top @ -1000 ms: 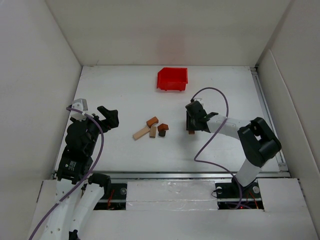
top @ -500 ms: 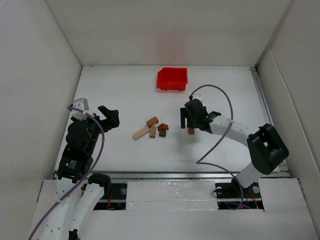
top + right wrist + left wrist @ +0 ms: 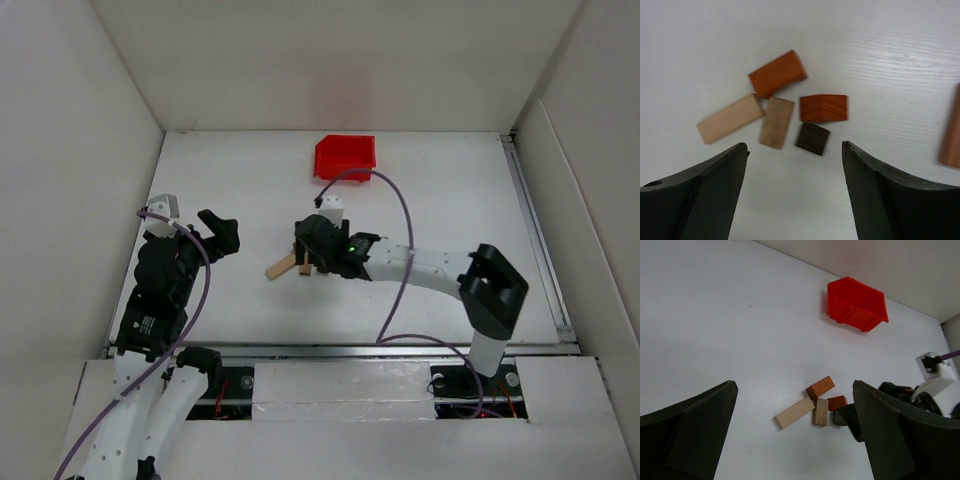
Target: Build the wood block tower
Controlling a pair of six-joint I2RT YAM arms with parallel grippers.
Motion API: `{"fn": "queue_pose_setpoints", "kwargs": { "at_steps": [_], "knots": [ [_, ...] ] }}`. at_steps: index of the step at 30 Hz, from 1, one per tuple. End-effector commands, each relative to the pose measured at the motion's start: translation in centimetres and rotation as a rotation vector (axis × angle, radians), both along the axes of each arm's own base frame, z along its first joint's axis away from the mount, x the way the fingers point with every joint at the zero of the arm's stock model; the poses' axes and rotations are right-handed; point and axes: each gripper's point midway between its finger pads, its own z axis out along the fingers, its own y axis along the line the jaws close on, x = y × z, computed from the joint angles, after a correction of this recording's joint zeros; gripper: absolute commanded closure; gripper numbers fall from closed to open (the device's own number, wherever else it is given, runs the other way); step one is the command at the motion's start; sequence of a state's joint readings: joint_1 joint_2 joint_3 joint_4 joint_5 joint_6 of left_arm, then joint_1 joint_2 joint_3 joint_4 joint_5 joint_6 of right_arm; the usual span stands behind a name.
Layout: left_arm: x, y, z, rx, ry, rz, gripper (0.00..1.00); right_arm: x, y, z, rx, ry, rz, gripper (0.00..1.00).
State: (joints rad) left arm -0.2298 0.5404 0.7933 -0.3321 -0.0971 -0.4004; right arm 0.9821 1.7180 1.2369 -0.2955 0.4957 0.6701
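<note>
We hover our right claw (image 3: 794,145) wide open, empty, above the clustered wooden blocks (image 3: 776,73) to pick one; left claw (image 3: 794,386) gapes empty.

Colour rundown from where I'm standing: the bin (image 3: 344,157) is plain bright red and the table (image 3: 240,180) is flat white. In the block cluster, the pale tan block (image 3: 730,119) is at 9 o'clock and the orange-brown block (image 3: 777,73) at 12. The duller tan block (image 3: 776,122) is dead centre, the reddish-brown block (image 3: 823,108) at 3 and the near-black brown block (image 3: 812,139) at 5. The cable (image 3: 402,225) is purple.
</note>
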Motion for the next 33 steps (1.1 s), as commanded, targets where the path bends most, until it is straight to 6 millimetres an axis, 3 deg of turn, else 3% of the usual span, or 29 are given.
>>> {"fn": "queue_pose_setpoints", "kwargs": {
  "at_steps": [1, 2, 3, 4, 5, 6, 8, 13, 16, 23, 26, 31, 33],
  "knots": [
    [0.2, 0.1, 1.1, 0.001, -0.052, 0.006, 0.01, 0.4, 4.8, 1.8, 0.084, -0.027, -0.138, 0.18],
    [0.2, 0.1, 1.1, 0.000, -0.052, 0.008, 0.01, 0.5, 5.7, 1.5, 0.086, -0.020, -0.153, 0.18],
    [0.1, 0.1, 1.2, -0.001, -0.056, 0.008, 0.01, 0.1, 6.9, -0.6, 0.061, 0.003, -0.167, 0.18],
    [0.1, 0.2, 1.2, -0.003, -0.054, 0.010, 0.01, 0.5, 6.8, -1.0, 0.028, 0.002, -0.192, 0.17],
    [0.0, 0.2, 1.2, -0.004, -0.054, 0.015, 0.01, 0.9, 8.5, 0.6, 0.069, -0.012, -0.201, 0.17],
    [-0.1, 0.2, 1.4, -0.007, -0.063, 0.012, 0.01, 1.2, 8.9, -1.0, 0.051, -0.002, -0.226, 0.17],
    [-0.1, 0.2, 1.6, -0.009, -0.068, 0.012, 0.01, 1.5, 10.0, -0.4, 0.060, -0.011, -0.247, 0.17],
    [-0.5, 0.7, 2.1, -0.017, -0.084, 0.033, 0.01, 1.8, 9.7, -3.2, 0.060, 0.012, -0.355, 0.17],
    [-0.9, 1.2, 2.6, -0.024, -0.103, 0.061, 0.01, 1.8, 10.3, -3.9, 0.078, 0.024, -0.356, 0.17],
    [-1.3, 1.4, 3.2, -0.033, -0.122, 0.065, 0.01, 1.2, 12.1, -7.6, 0.057, 0.088, -0.361, 0.17],
    [-1.4, 1.2, 3.2, -0.037, -0.126, 0.056, 0.01, 1.4, 12.3, -8.1, 0.054, 0.093, -0.375, 0.18],
    [-1.6, 1.0, 3.4, -0.041, -0.136, 0.041, 0.01, 1.0, 12.8, -9.3, 0.068, 0.125, -0.370, 0.25],
    [-1.6, 1.0, 3.5, -0.040, -0.139, 0.041, 0.01, 0.3, 13.1, -9.7, 0.077, 0.132, -0.359, 0.39]
  ]
}}
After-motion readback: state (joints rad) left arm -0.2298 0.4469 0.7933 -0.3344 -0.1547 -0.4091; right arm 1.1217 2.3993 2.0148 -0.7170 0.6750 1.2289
